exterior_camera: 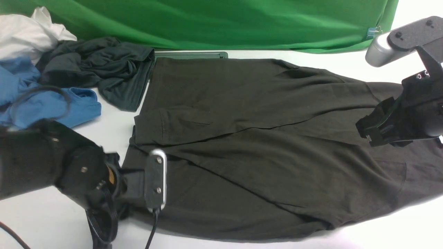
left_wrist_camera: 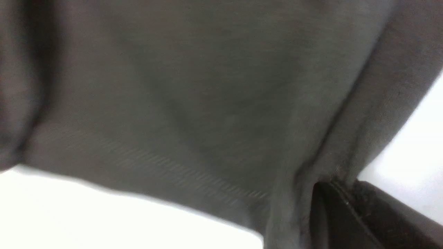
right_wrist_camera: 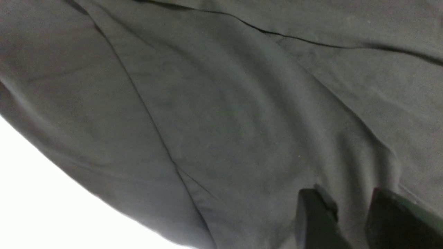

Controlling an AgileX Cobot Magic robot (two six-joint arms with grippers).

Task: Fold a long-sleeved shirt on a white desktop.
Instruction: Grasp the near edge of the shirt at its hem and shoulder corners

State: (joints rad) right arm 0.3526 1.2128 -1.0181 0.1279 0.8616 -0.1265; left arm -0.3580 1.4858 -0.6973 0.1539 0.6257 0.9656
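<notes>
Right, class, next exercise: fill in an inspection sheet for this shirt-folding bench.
Surface: white desk, hatch at the far edge.
Job's things: shirt spread out, a sleeve folded across it.
Clutter: dark garment, blue garment and white cloth heaped far left.
Grippers: left gripper shut on the shirt's edge; right gripper open above the shirt, holding nothing.
Cables: black cable by the left arm.
Surroundings: green backdrop.

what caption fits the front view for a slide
Left hand pinching a dark charcoal knit long-sleeved shirt on the matte white desktop, right hand over its other end
</notes>
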